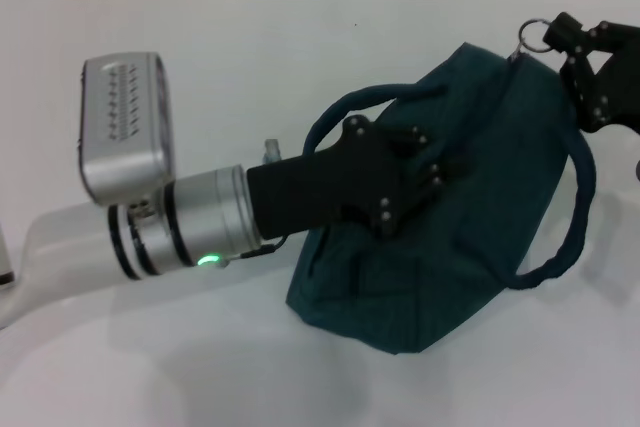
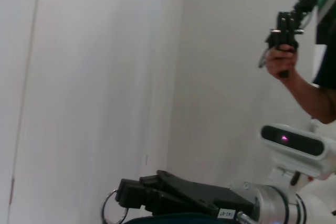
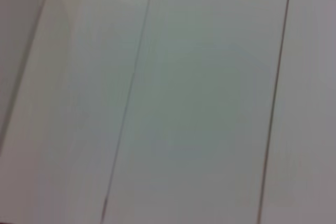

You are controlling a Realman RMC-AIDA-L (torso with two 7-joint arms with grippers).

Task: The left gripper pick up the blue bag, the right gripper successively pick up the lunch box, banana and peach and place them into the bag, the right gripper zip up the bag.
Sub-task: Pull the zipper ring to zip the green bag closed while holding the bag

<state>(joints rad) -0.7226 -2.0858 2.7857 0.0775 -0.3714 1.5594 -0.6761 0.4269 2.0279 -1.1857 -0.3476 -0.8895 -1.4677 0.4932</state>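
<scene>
A: Head view. The left gripper [image 1: 405,187], a black jointed body on a silver cylindrical wrist with a green light, lies across the top of the blue bag [image 1: 450,267]. Why is it placed there?

B: It appears to pin or hold the fabric near one rope-like handle [image 1: 345,112], probably steadying the bag against the zipper's pull. Whether its fingers are clenched on cloth or merely pressing cannot be told; their tips are hidden against the bag.

A: And the right gripper [image 1: 590,72]?

B: It sits at the bag's far right corner, fingers clenched on the metal ring pull [image 1: 533,34] of the zipper. The left wrist view shows the same pairing: the labelled black gripper [image 2: 157,195] with the ring [image 2: 113,208] at its tip.

A: Materials?

B: Dark teal woven fabric, soft and slumped, bulging as if filled; no silver lining shows, so the mouth looks closed or nearly so. The second handle [image 1: 575,217] loops loosely off the right side. The bag rests on a smooth white bench [image 1: 150,367].

A: The lunch box, banana and peach?

B: None visible; judged to be inside. Zipping seems at or near its end.
</scene>
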